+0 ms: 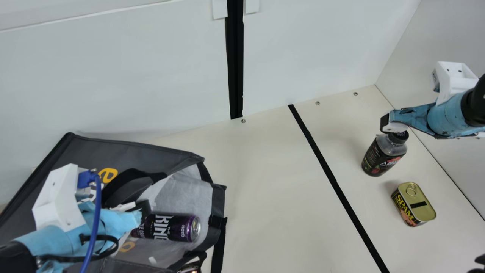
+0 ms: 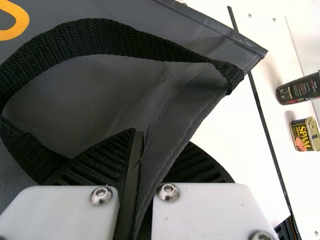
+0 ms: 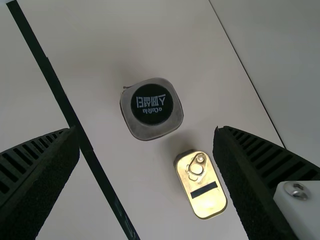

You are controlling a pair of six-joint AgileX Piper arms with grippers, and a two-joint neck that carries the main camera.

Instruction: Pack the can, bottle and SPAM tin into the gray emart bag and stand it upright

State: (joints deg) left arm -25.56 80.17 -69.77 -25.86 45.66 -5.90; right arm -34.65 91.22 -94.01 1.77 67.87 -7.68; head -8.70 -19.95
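In the main view my left gripper (image 1: pixel 141 212) is over the gray emart bag (image 1: pixel 151 144), which lies at the left with its mouth facing right. The left wrist view has the gripper (image 2: pixel 142 175) shut on an edge of the bag (image 2: pixel 185 107). Inside the bag's mouth the purple can (image 1: pixel 170 227) lies on its side. At the right my right gripper (image 1: pixel 390 123) is above the upright bottle (image 1: pixel 382 157); in the right wrist view the gripper (image 3: pixel 147 132) stands open, the bottle's black cap (image 3: pixel 152 104) showing between its fingers. The SPAM tin (image 1: pixel 418 206) stands near the bottle.
A black tape line (image 1: pixel 333 178) crosses the table (image 1: pixel 273 189) between bag and bottle. A pale wall (image 1: pixel 113 76) rises behind, another (image 1: pixel 428 38) at the right. A shiny thing (image 1: pixel 191 268), partly hidden, shows below the bag's mouth.
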